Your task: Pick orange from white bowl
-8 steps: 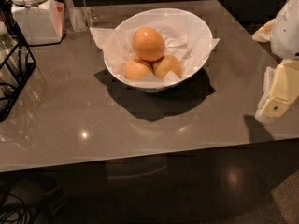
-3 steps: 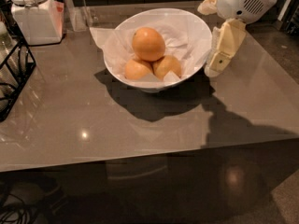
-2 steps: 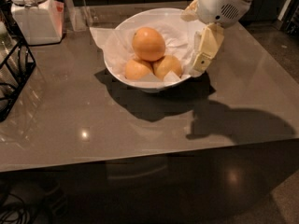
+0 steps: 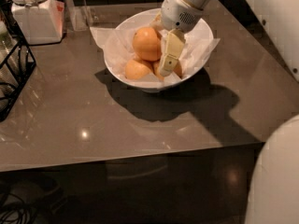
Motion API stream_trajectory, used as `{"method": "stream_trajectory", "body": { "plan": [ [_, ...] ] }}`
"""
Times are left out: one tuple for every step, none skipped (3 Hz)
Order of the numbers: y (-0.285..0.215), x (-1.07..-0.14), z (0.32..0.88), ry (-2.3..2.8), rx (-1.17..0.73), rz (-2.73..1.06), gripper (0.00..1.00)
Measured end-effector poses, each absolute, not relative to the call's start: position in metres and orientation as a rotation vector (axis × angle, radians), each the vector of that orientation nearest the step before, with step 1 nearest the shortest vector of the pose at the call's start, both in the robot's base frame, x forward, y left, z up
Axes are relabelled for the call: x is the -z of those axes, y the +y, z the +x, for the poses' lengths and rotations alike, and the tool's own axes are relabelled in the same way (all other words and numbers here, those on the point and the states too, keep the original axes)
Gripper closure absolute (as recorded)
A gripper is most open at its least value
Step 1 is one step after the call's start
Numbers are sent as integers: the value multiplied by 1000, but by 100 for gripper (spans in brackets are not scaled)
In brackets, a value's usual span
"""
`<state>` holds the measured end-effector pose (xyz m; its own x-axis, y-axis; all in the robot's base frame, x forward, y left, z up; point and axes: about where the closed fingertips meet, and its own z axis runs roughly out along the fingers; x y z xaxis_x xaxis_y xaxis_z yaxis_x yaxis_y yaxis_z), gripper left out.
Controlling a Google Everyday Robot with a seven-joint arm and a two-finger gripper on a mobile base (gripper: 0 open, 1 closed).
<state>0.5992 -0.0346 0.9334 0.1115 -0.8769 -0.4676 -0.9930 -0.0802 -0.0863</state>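
The white bowl [image 4: 118, 72] stands on the grey surface [image 4: 84, 129], toward its far side, and is lined with crinkled white paper [image 4: 101, 34] whose corners stick out past the rim on the left and right. Three fruits lie in it. The orange [image 4: 146, 43], the largest and deepest in colour, sits on top, left of the bowl's middle. A smaller, paler orange [image 4: 137, 70] rests below it against the near wall, and a second small one [image 4: 178, 69] shows only as a sliver on the right. The tool [image 4: 165, 62] reaches down into the bowl from above, its cream-coloured part hanging just beside the orange's right flank and in front of the second small fruit. The tool is fully apart and not clamped on anything. At the far left corner stands a white lidded jar [image 4: 35, 13], with a black wire rack [image 4: 15, 73] nearer along the left edge.
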Motion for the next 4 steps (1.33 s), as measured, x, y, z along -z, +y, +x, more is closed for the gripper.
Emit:
{"method": "stream_trajectory", "body": {
  "plan": [
    [-14,-931,619,1796,-398,-2054,0],
    [-10,-931,623,1786,-392,-2036,19],
    [-10,-931,624,1786,-391,-2036,42],
    [-10,-931,624,1786,-391,-2036,66]
  ]
}}
